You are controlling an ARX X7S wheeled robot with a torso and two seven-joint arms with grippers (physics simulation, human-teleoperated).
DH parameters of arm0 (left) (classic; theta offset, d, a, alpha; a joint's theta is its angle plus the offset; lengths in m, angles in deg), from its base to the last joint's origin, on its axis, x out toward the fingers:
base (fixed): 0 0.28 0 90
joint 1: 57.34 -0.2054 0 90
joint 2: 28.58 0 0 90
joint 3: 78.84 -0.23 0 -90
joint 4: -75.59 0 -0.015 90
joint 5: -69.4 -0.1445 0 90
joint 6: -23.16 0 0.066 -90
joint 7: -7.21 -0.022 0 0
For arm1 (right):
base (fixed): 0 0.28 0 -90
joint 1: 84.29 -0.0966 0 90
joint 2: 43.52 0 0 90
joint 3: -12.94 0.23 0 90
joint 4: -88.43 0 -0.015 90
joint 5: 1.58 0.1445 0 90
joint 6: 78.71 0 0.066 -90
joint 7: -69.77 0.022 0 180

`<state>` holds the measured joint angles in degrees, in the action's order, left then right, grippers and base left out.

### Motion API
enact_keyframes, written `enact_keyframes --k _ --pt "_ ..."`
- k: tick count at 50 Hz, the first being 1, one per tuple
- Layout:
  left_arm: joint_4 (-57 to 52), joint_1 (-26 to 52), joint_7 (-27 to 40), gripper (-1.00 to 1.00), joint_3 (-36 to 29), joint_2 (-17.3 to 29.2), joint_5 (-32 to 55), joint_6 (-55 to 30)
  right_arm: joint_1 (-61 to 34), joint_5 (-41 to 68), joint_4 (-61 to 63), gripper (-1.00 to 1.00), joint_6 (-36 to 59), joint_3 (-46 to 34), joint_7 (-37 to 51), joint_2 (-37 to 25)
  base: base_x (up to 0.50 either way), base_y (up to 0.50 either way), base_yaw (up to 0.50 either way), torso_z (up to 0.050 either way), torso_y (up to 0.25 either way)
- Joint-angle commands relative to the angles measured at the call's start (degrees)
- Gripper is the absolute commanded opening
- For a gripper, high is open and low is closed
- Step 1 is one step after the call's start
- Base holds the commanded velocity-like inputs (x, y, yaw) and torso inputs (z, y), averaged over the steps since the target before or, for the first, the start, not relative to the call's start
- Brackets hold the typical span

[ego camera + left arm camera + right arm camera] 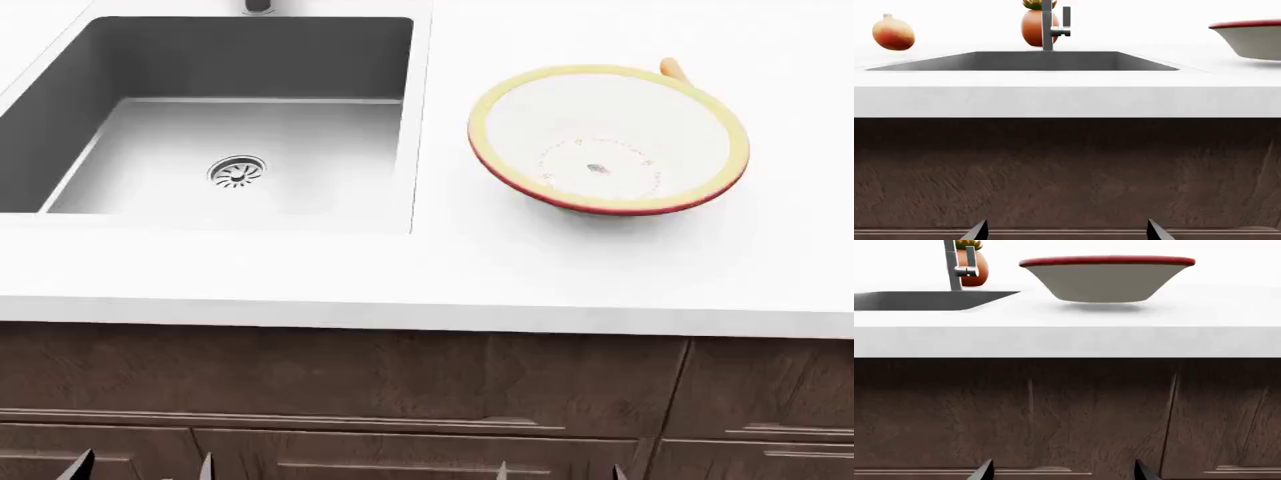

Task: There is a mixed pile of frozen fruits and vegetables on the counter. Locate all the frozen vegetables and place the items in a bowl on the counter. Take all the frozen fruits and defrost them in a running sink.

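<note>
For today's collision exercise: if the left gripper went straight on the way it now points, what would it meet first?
Probably the dark brown wood cabinet front below the white countertop; the open left gripper aims at it, though depth is unclear.

The rectangular grey steel sink [240,120] is sunk into the smooth white counter [441,270], dry, with a round drain [236,172] in its floor; its upright grey faucet [1048,25] stands at the sink's far edge; the wide shallow bowl [607,140], white inside with a pale yellow rim and pale grey-beige outside, sits upright to the right of the sink; a slim orange carrot tip [673,68] shows just behind the bowl, beyond the sink's right side; a round yellow-red pomegranate [893,33] rests on the counter left of the sink.
</note>
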<state>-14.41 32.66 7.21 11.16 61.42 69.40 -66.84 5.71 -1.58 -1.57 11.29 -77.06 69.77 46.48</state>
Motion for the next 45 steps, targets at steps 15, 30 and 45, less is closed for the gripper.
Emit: enact_keyframes --k 15,30,45 --pt "0.0 -0.21 3.5 1.0 -3.39 3.02 2.76 0.02 0.12 3.12 0.76 1.0 0.98 -3.4 4.31 -3.01 0.0 0.0 0.0 0.0 0.0" --pt "-1.16 -0.71 3.66 1.0 -4.49 4.47 5.57 0.95 0.24 3.19 1.0 1.0 0.82 -5.07 6.46 -4.3 0.0 0.0 0.0 0.035 0.0" --pt "-0.87 -0.49 4.45 1.0 -5.62 5.5 6.78 0.79 0.24 3.79 0.95 1.0 0.77 -6.13 7.98 -5.11 0.0 0.0 0.0 0.05 0.0"
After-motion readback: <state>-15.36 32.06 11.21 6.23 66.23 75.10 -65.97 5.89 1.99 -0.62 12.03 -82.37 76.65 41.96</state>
